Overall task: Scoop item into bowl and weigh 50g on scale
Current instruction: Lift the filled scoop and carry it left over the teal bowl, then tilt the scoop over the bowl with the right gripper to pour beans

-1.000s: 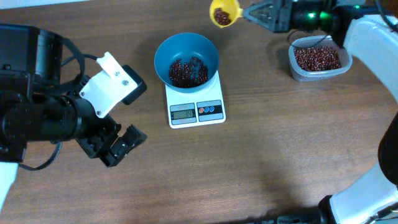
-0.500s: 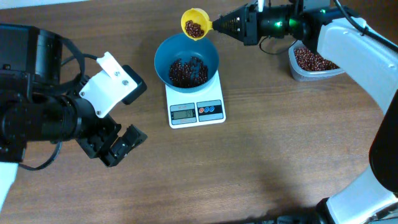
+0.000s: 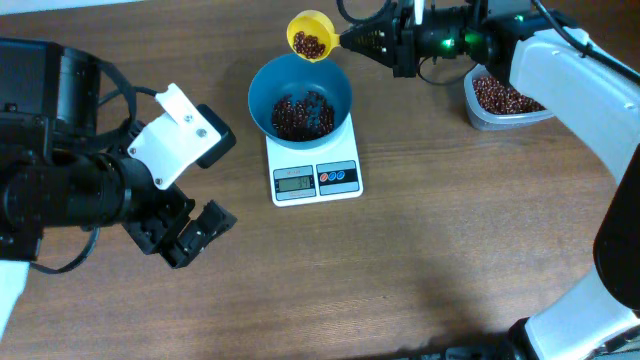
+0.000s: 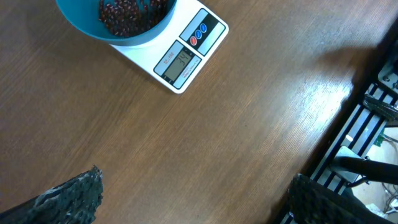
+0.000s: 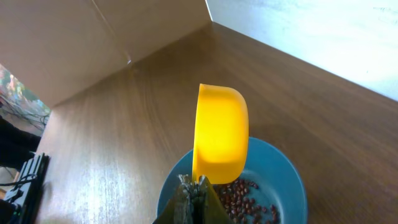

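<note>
A teal-blue bowl (image 3: 300, 94) with dark red-brown beans (image 3: 302, 116) in it stands on the white scale (image 3: 315, 179). My right gripper (image 3: 345, 40) is shut on the handle of a yellow scoop (image 3: 311, 36) that carries a few beans and hangs over the bowl's far rim. The right wrist view has the scoop (image 5: 219, 134) tilted on its side above the bowl (image 5: 289, 180). My left gripper (image 3: 195, 232) stands open above bare table, left of the scale, with nothing between its fingers (image 4: 71, 199). The left wrist view also shows the scale (image 4: 183, 56) and the bowl (image 4: 93, 25).
A clear plastic tub (image 3: 505, 98) holding more beans sits at the right, partly under the right arm (image 3: 570, 70). In the left wrist view, a dark rack (image 4: 360, 143) runs past the table's edge at the right.
The right gripper has carried the scoop with its beans leftward to over the bowl's far rim. The left arm has not moved.
</note>
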